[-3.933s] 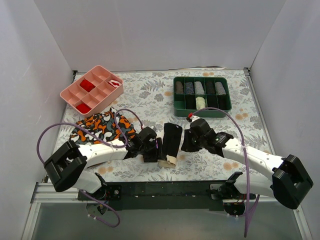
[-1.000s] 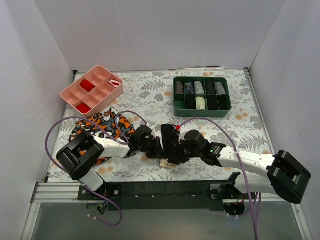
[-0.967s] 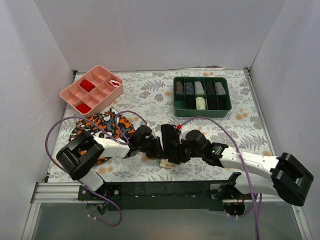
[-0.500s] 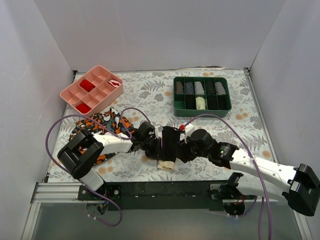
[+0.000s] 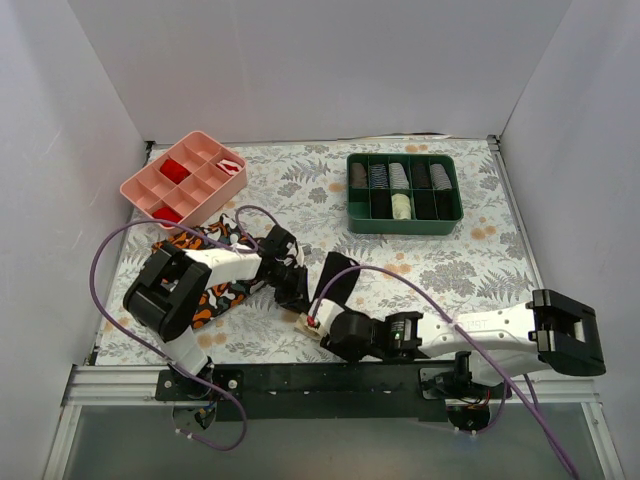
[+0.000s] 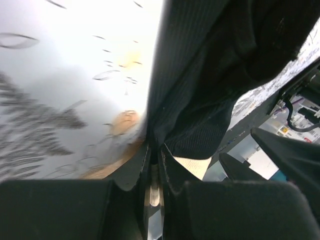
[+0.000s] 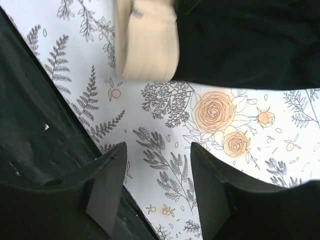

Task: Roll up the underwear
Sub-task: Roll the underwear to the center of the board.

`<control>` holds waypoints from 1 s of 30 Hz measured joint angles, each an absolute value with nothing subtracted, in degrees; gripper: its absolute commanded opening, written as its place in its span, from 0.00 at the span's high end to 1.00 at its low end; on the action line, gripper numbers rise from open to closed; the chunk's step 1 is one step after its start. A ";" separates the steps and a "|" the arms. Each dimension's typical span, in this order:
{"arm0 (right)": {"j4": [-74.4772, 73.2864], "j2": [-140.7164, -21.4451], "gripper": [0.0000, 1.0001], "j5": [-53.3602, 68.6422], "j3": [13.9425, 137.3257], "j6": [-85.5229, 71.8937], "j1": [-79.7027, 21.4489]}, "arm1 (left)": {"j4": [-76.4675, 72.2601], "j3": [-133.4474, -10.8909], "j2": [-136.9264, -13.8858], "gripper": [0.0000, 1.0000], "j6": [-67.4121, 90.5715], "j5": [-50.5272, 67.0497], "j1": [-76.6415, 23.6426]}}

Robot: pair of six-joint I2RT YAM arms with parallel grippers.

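Start at the near edge, at 6 o'clock: the black rail runs across, and your right arm lies low just beyond it, reaching from its base at 4 o'clock toward the middle. The right gripper has its fingers spread wide with nothing between them. From the right wrist you see the flowered table cover and a bit of the black rail in the gap. Just past those fingertips sits the cream waistband, folded over into a thick pale end, apart from both fingers.

That waistband is the near end of the underwear. The garment lies as a narrow black strip a little toward 6 o'clock of the table's middle, running from the waistband at 6 o'clock up and slightly toward 1 o'clock.

On the strip's 9 o'clock side you have the left gripper. Its fingers are pressed together, and from the left wrist the black fabric's edge gathers right into the slit between them, so it is pinching the underwear's edge. A small cream patch shows under the lifted black fabric there.

Your left arm stretches over from 8 o'clock, lying across the orange, black and white patterned cloth, which sits at 9 o'clock, near the underwear.

Farther back, at 10 o'clock, is the pink tray, set at an angle, with red things in some of its compartments. At 1 o'clock is the green tray, squared to the table, its compartments filled with dark rolls and one pale one.
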State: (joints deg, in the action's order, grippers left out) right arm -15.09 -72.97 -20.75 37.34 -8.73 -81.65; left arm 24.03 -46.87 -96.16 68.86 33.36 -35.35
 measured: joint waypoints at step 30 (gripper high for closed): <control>-1.45 -91.31 0.34 -34.13 44.51 5.74 -90.43 | 32.42 -50.65 -99.57 1.00 62.59 36.38 -31.94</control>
State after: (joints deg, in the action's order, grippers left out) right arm -1.45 -91.31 -34.13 44.51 5.74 -90.43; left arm 32.42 -50.65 -99.57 62.59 36.38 -31.94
